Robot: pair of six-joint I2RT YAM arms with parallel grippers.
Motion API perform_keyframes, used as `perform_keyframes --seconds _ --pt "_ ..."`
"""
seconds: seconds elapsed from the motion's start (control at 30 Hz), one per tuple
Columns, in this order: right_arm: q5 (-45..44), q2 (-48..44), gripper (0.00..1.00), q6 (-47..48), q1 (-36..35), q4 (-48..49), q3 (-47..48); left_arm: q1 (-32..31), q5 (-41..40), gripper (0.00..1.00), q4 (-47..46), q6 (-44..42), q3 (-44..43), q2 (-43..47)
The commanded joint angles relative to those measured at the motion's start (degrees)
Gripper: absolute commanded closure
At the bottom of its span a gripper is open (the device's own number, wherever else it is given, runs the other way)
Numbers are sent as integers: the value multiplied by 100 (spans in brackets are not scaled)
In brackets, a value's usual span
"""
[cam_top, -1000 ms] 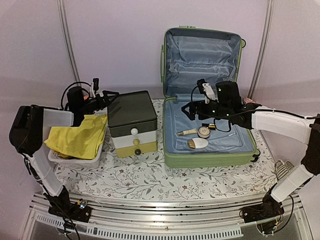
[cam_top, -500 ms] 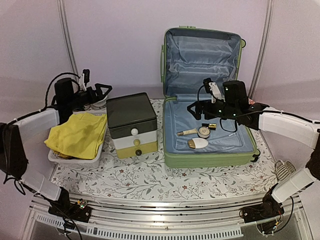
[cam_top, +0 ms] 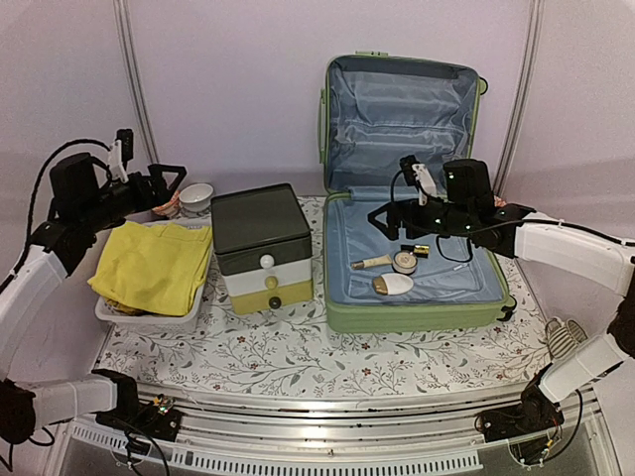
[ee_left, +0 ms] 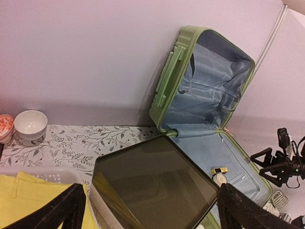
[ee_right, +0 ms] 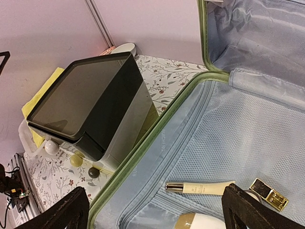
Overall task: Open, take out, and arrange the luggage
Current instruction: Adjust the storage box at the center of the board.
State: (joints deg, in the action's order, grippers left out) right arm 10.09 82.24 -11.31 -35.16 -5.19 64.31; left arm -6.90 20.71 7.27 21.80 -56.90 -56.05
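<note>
- Luggage [cam_top: 417,317] sits open on the counter's [cam_top: 298,367] right, its lining partly hidden by the right arm.
- Right end effector [cam_top: 384,220] hovers above it, wide, empty.
- Left end effector [cam_top: 167,177] is raised near the yellow cloth [cam_top: 154,268], wide too.

Drawer box [cam_top: 264,248] left of luggage [cam_top: 412,188]

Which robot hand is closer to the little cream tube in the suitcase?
Right. The right gripper hovers open high above the tube. The left gripper is far across the table, near the bowl.
</note>
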Motion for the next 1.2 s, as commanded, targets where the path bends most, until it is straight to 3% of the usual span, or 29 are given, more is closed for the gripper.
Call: perform_keyframes --seconds 0.0,0.2,0.5,0.73,1.17 --pt "367 -153 1 59 17 -109 12 -77 -574 2 1039 38 83 248" --pt "1296 44 1 139 -18 -327 263 -416 -116 4 1689 113 296 642" --pt "975 820 1 671 -783 -632 952 -1259 -30 13 1606 995 1684 1602" --pt "682 1503 1 811 -922 -409 1407 -1533 331 29 1232 1024 1930 1285" --pt "139 2608 15 1011 -941 -424 2337 -1538 -339 39 326 933 2274 454"
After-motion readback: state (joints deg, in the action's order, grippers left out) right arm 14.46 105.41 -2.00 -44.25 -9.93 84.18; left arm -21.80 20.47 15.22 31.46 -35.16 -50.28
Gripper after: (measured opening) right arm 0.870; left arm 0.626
